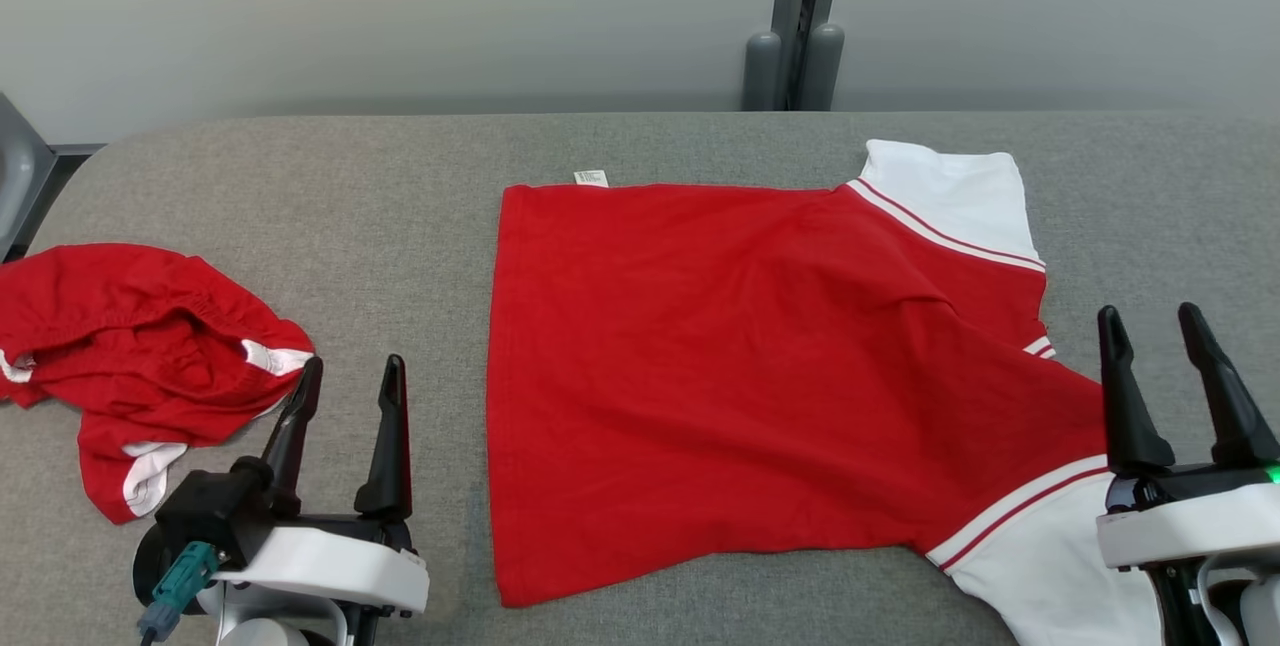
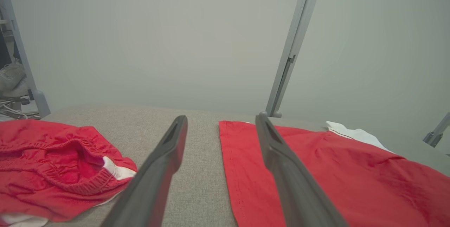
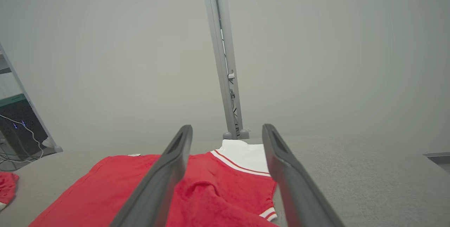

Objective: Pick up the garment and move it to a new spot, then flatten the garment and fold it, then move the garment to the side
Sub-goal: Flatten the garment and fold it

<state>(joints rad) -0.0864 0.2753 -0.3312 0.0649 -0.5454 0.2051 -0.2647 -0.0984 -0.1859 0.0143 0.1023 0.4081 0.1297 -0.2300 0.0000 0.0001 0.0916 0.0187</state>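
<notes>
1. The red shirt (image 1: 760, 366) lies spread in the middle of the grey table (image 1: 400, 186). The placing looks done, and the flattening almost.
2. Folding and moving it aside are, I judge, not yet done.
3. Its white sleeves (image 1: 950, 191) point to the right, and some soft wrinkles cross the body.
4. The left gripper (image 1: 353, 366) and the right gripper (image 1: 1149, 316) hold nothing, with their fingers wide apart.
5. Crumpled red shorts (image 1: 130, 346) lie at the left.

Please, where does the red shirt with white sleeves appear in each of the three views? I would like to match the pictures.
Head view: shirt lies spread from the centre to the lower right.
Left wrist view: shirt is in the lower right.
Right wrist view: shirt is along the bottom, left and centre.
Shared landmark: the grey post standing behind it.
</notes>
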